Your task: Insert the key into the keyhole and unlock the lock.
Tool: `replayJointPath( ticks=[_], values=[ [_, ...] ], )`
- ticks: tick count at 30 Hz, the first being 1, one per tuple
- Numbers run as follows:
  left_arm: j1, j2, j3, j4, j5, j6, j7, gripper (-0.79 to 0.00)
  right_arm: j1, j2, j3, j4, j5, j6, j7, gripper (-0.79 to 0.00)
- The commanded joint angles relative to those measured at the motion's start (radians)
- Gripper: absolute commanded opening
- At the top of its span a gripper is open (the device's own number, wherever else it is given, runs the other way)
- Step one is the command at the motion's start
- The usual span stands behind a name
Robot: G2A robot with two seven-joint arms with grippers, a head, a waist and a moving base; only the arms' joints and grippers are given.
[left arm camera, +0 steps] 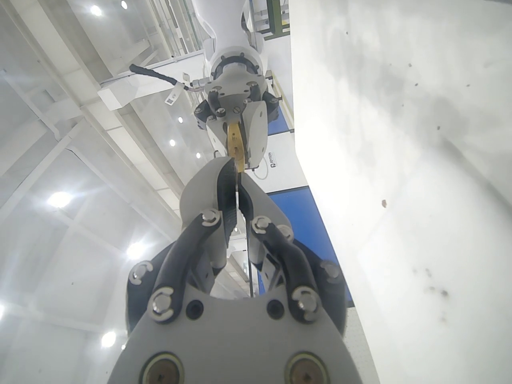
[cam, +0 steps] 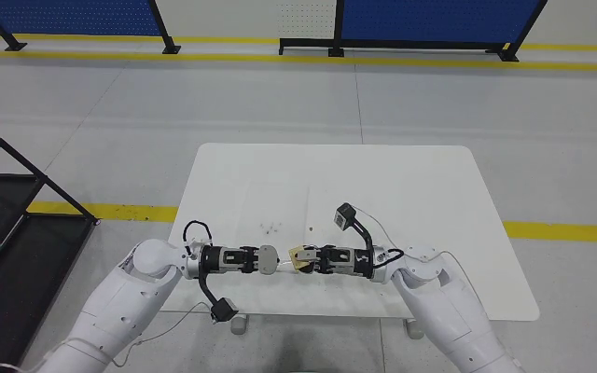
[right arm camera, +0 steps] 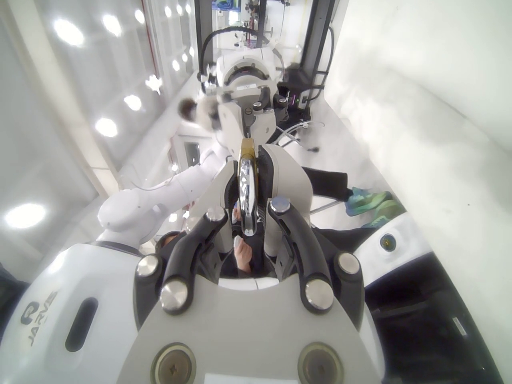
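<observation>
Closest, my right pincer (right arm camera: 250, 161) clamps the brass lock (right arm camera: 247, 189); at its nine o'clock my left pincer (left arm camera: 236, 177) pinches the key (left arm camera: 239, 195), near the table's (cam: 420, 186) six o'clock edge.

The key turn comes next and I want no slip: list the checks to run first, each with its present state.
1. Right gripper clamped on the lock: ok.
2. Left gripper shut on the key: ok, its thin edge shows between the pads.
3. Key and lock in line, grippers tip to tip: ok.
4. Key fully seated in the keyhole: cannot tell, the fingers hide it.
5. Shackle open or locked: cannot tell.
</observation>
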Motion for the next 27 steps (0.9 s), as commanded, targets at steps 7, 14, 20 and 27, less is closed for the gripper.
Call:
replayJointPath(
  ticks=[7, 14, 20, 27],
  values=[
    [0.019, 0.001, -0.010, -0.015, 0.013, 0.015, -0.053, -0.785, -0.010, 0.002, 0.001, -0.012, -0.017, 0.004, -0.064, -0.785],
    [0.031, 0.003, -0.021, -0.023, 0.028, 0.022, -0.083, -0.785, -0.026, 0.006, 0.013, -0.030, -0.033, -0.011, -0.119, -0.785],
    [0.042, 0.004, -0.031, -0.034, 0.051, 0.028, -0.117, -0.785, -0.042, 0.010, 0.027, -0.043, -0.044, -0.021, -0.160, -0.785],
    [0.053, 0.004, -0.036, -0.043, 0.064, 0.037, -0.152, -0.785, -0.054, 0.012, 0.030, -0.053, -0.053, -0.015, -0.196, -0.785]
  ],
)
